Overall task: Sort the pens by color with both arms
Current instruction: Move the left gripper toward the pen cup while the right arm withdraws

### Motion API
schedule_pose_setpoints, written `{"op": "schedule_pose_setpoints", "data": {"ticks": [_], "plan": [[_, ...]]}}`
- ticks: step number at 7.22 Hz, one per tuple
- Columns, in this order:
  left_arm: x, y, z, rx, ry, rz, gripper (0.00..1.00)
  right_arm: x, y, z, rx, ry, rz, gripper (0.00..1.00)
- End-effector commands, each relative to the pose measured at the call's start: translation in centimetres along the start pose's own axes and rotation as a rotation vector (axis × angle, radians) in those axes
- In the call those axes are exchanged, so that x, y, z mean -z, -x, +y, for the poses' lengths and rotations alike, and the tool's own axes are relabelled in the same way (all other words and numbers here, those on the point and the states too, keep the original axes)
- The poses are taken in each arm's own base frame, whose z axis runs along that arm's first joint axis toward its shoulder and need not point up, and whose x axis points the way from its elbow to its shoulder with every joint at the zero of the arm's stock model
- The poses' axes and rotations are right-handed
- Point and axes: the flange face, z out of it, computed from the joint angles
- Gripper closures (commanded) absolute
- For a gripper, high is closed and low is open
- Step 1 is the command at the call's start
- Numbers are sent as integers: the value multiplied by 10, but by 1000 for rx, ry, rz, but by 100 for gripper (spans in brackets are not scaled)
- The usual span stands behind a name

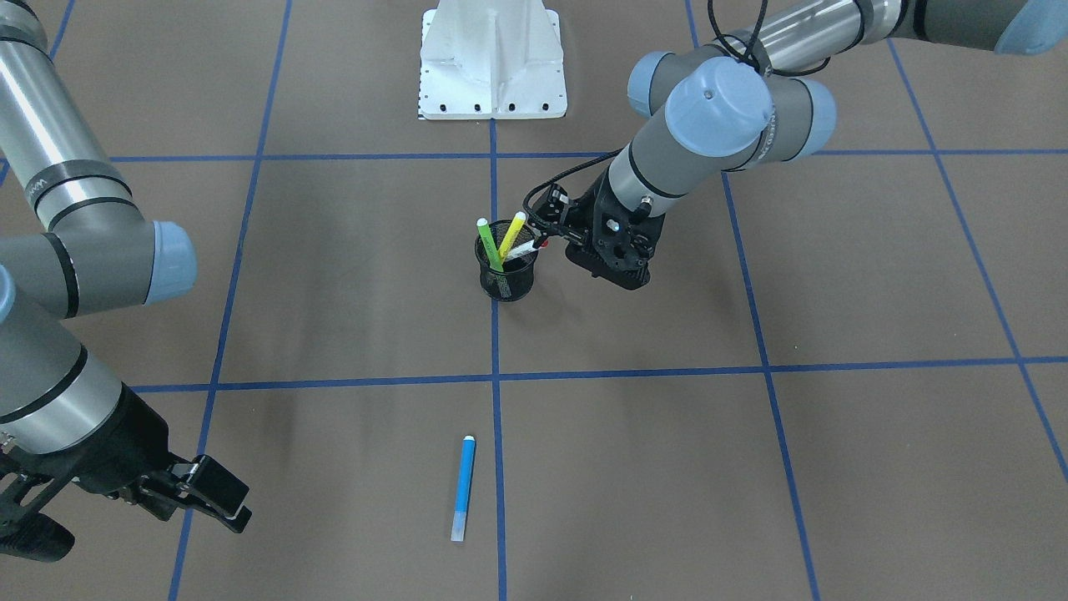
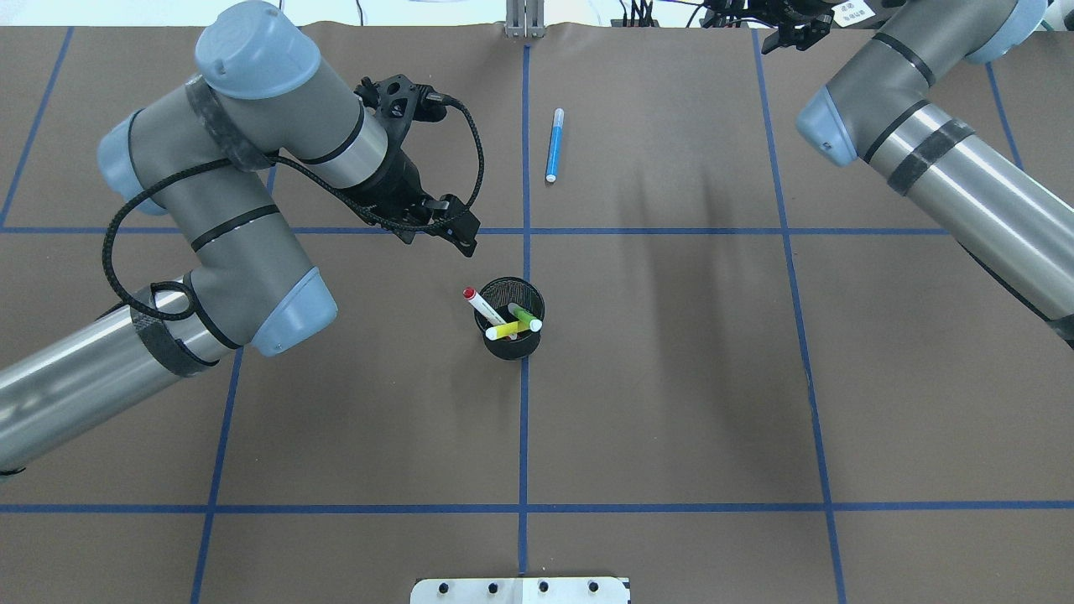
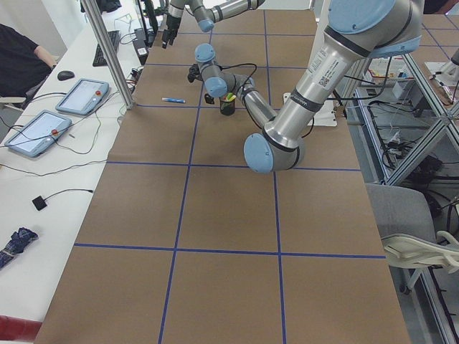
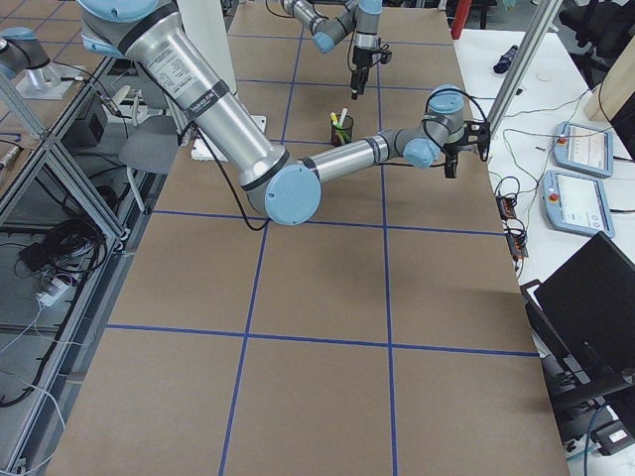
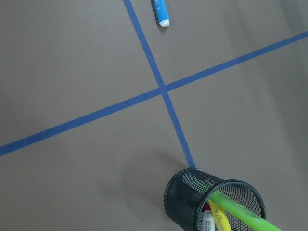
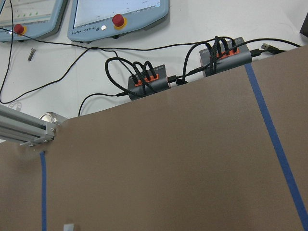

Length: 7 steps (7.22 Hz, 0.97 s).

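A black mesh cup (image 1: 506, 271) (image 2: 509, 323) stands at the table's middle. In it lean a green pen (image 1: 490, 244) (image 5: 240, 214), a yellow pen (image 1: 511, 235) (image 2: 502, 331) and a white pen with a red end (image 2: 484, 305). A blue pen (image 1: 463, 488) (image 2: 554, 144) lies flat on the mat, far side from the robot. My left gripper (image 1: 546, 225) (image 2: 460, 228) hovers just beside the cup's rim, open and holding nothing. My right gripper (image 1: 224, 499) (image 2: 793, 33) is open and empty near the table's far edge.
The white pedestal base (image 1: 492, 63) sits at the robot's side. Blue tape lines (image 2: 524, 419) grid the brown mat. Beyond the far edge lie cable hubs (image 6: 147, 82) and control tablets (image 6: 118, 19). A person (image 3: 18, 61) sits at the side bench.
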Motion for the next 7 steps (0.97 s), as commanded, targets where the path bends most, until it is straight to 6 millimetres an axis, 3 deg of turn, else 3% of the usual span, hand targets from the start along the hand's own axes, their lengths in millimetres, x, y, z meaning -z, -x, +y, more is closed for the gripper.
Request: {"op": "schedule_pose_setpoints", "data": {"ticks": [1, 3, 7], "plan": [[-10, -12, 11, 61, 5, 35, 18, 0, -1, 2, -3, 30, -9, 0], [-12, -15, 15, 72, 10, 39, 32, 0, 1, 6, -1, 56, -19, 0], [-16, -7, 17, 80, 17, 29, 39, 0, 0, 6, 2, 56, -19, 0]]}}
